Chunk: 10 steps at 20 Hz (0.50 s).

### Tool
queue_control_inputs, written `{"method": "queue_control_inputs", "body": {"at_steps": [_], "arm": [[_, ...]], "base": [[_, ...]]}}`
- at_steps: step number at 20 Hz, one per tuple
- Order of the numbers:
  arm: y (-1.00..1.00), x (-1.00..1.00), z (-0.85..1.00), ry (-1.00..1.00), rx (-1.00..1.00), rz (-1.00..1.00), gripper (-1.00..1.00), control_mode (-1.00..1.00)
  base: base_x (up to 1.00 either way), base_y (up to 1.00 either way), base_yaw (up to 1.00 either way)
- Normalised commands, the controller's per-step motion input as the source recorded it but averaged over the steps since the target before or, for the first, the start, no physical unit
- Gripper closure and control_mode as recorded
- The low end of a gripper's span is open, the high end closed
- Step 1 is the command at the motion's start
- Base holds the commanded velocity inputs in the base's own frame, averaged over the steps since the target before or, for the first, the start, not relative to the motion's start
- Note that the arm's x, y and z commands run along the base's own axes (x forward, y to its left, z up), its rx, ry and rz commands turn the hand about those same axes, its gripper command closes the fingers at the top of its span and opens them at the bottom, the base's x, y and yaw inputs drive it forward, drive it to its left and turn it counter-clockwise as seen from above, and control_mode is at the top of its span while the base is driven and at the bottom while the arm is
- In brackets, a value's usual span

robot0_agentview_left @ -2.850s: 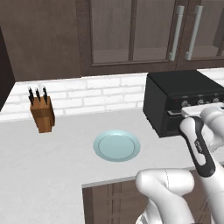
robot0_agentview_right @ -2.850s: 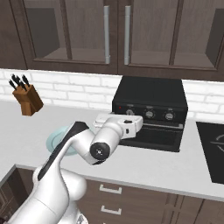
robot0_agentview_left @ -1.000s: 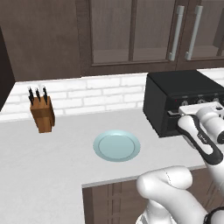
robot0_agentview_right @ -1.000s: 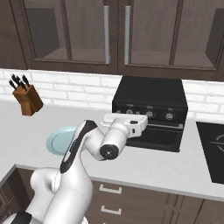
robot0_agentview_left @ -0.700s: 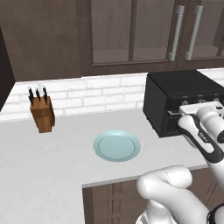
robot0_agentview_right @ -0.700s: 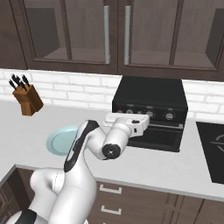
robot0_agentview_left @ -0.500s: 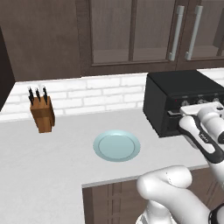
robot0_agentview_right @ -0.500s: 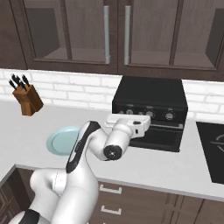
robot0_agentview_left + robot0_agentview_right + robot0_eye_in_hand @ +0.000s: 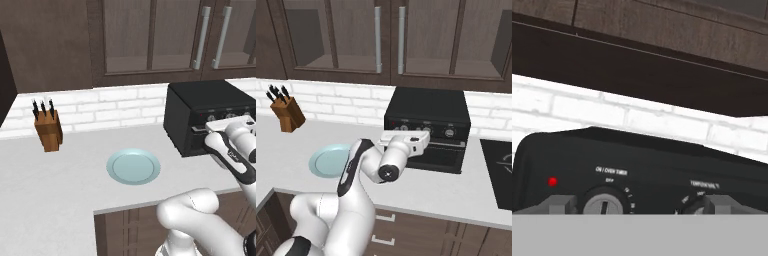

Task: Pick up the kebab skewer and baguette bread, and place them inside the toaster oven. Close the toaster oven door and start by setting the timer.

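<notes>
The black toaster oven [image 9: 200, 107] stands on the counter at the right, against the brick wall. Its door [image 9: 442, 156] is up and shut under the silver bar handle. My gripper [image 9: 210, 125] is right at the oven's control panel [image 9: 426, 131]. In the hand view the two fingertips [image 9: 559, 204] stand wide apart and open, level with the row of knobs. The timer knob [image 9: 605, 204] sits between them, nearer the left tip. A red light [image 9: 552, 181] glows on the panel. The kebab skewer and the baguette bread are out of view.
A pale blue plate [image 9: 133, 167] lies bare on the white counter, left of the oven. A wooden knife block [image 9: 47, 129] stands at the far left by the wall. Dark cabinets hang overhead, and a black cooktop [image 9: 501, 172] lies right of the oven.
Since about three seconds ago the hand has moved right and in towards the oven's knob row. Over the last second it has barely shifted. The jaws stay open.
</notes>
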Motion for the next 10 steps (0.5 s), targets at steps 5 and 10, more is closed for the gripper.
{"method": "queue_control_inputs", "body": {"at_steps": [5, 10], "arm": [[0.0, 0.14, -0.04, 0.0, -0.03, 0.0, -1.0, -1.0], [0.0, 0.08, -0.1, 0.0, -0.03, 0.0, -1.0, -1.0]], "base": [[0.0, 0.0, 0.0], [0.0, 0.0, 0.0]]}}
